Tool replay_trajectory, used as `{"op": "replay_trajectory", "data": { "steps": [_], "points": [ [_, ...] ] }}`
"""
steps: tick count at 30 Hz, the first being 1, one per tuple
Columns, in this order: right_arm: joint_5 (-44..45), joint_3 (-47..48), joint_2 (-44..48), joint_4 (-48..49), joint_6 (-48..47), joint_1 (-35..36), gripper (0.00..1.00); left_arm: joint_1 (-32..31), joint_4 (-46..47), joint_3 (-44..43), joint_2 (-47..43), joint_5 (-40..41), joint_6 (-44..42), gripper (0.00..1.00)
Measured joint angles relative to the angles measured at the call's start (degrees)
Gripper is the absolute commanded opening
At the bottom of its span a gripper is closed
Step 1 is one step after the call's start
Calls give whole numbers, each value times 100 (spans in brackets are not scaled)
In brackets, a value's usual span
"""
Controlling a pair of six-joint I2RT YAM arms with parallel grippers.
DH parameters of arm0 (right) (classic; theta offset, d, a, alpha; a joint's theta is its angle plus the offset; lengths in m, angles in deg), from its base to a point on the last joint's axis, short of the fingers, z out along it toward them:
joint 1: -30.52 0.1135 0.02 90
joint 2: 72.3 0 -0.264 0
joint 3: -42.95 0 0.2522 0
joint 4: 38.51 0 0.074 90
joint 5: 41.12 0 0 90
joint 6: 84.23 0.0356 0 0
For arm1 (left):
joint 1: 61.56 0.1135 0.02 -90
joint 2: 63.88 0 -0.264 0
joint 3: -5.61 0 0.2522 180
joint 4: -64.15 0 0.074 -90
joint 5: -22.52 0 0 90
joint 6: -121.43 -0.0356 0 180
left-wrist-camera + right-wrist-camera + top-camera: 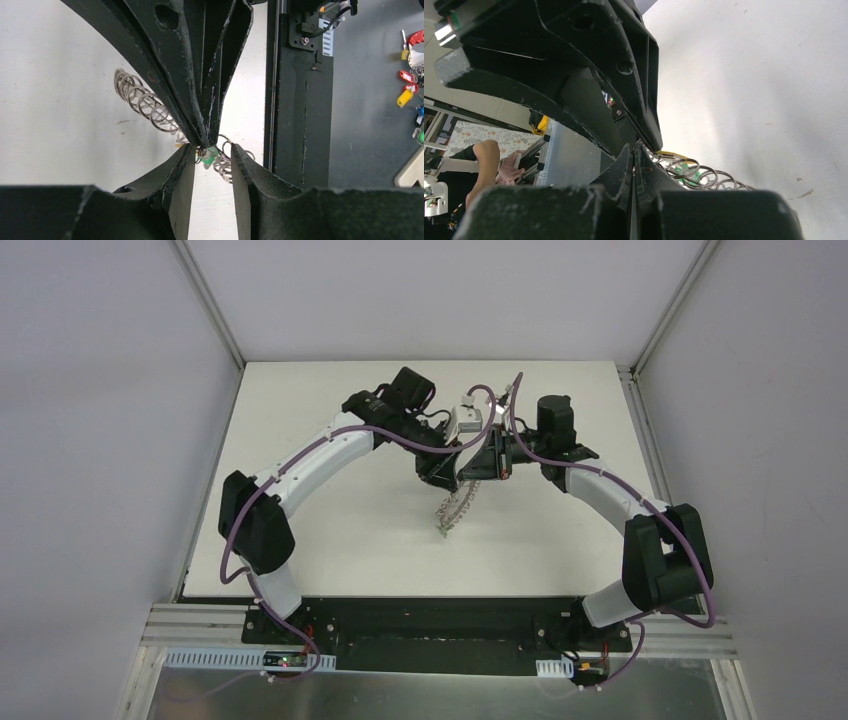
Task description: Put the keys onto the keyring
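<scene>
While its jaws stand apart, the left claw grips nothing; the green key hangs beyond and below its fingers. Just beyond its tips, the right claw is clenched on the keyring, whose wire loops trail away past it over the table. A yellow key glints among those loops. Whether either key is threaded cannot be told; the threading looks unfinished. No container shows.

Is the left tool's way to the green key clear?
Probably yes: the green key hangs below the mouth of the open left tool, though the right tool, shut on the keyring, crowds it.
</scene>
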Motion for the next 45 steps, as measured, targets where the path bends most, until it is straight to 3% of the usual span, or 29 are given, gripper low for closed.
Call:
{"op": "replay_trajectory", "data": {
  "steps": [14,17,25,39,45],
  "points": [
    [-111,-4,0,0,9,0,0,7,0,2,136,-197,-2,11],
    [-120,-4,0,28,15,0,0,42,11,2,136,-223,-2,11],
    [-118,-4,0,48,17,-33,0,149,13,2,136,-348,7,25],
    [-131,-4,0,48,20,-37,0,151,0,0,136,-376,17,24],
    [-140,-4,0,48,20,-37,0,157,0,0,136,-382,28,19]
  ]
}}
